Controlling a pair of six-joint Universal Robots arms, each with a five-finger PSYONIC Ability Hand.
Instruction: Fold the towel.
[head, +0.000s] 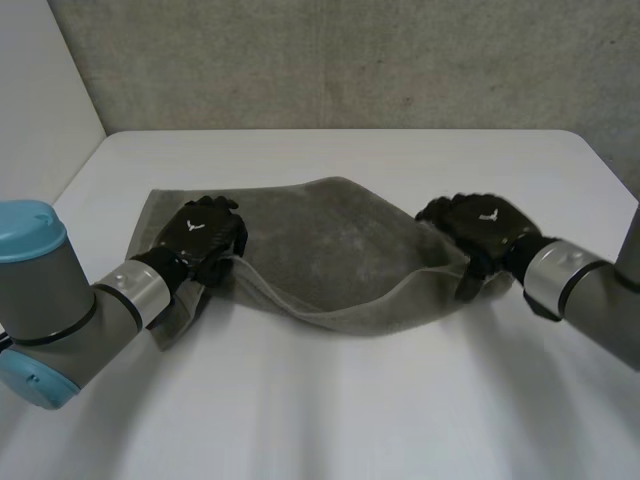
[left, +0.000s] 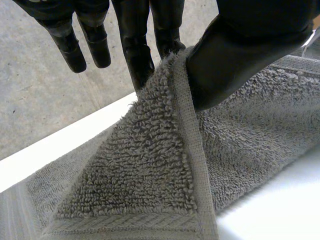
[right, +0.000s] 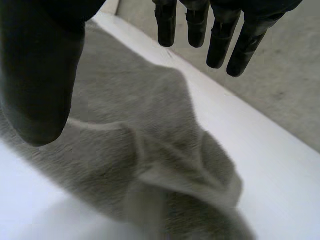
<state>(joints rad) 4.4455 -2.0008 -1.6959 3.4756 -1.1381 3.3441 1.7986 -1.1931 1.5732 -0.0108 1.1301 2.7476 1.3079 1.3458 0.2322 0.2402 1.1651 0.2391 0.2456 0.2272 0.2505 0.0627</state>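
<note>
One-sided hold: pinching towel corner with left hand, right hand released over towel's other end; may drag it crooked, giving skewed fold

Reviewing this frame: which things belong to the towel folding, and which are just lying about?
In the job:
- grey towel
- left robot hand, pinching the towel's edge
- right robot hand, open at the towel's other end

Just there:
- white table
- grey wall behind it

Right end of towel behind right hand
</note>
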